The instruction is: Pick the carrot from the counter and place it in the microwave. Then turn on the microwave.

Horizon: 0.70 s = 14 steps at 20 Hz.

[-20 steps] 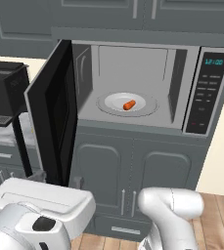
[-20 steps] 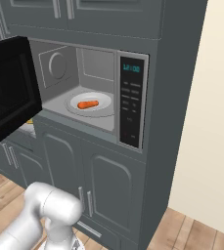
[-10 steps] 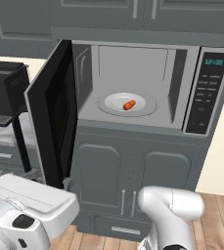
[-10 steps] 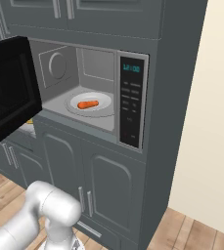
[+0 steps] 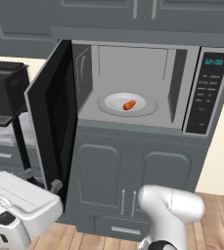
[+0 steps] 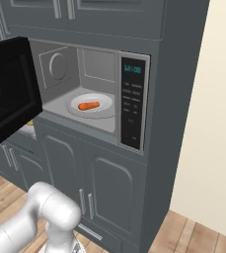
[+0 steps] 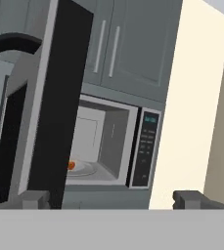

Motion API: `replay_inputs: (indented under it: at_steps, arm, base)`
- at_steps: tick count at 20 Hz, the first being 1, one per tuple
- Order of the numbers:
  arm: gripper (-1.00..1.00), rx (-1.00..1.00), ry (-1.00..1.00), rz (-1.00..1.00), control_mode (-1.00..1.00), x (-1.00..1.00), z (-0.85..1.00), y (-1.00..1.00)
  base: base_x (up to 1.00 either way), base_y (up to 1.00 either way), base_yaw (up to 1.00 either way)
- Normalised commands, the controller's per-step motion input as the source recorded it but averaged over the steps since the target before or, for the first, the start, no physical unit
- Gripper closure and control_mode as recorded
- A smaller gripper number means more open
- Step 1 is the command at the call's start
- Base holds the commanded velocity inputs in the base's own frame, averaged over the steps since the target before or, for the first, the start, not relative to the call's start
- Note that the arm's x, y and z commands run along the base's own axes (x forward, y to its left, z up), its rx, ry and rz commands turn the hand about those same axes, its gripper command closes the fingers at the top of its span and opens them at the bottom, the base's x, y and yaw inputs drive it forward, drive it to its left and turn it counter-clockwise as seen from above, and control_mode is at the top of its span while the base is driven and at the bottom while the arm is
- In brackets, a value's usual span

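Microwave [image 5: 133,88] display [image 5: 213,62] reads 12:00

Microwave [image 5: 133,117] floor carries white plate [image 5: 144,106]; carrot [image 5: 129,104] lies on plate.

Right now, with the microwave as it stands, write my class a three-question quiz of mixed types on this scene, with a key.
1. True or false: the carrot lies on the white plate inside the microwave.
2. The microwave door is: A) shut B) swung open C) missing.
3. Fill in: the gripper hangs with its jaws ____, holding nothing.

Key: 1 true; 2 B; 3 open.
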Motion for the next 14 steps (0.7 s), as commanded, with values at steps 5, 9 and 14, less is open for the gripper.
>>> replay_inputs:
  at_steps: [5, 9, 14]
  arm:
    - [-1.0, 0.0, 0.0, -0.08, -1.0, 0.24, -0.14, 0.14]
    - [-1.0, 0.0, 0.0, -0.07, -1.0, 0.23, -0.13, 0.14]
    - [1.0, 0.0, 0.01, -0.06, -1.0, 0.25, -0.26, 0.23]
  base:
    - [0.0, 0.0, 0.0]
    - [0.0, 0.0, 0.0]
    - [0.0, 0.0, 0.0]
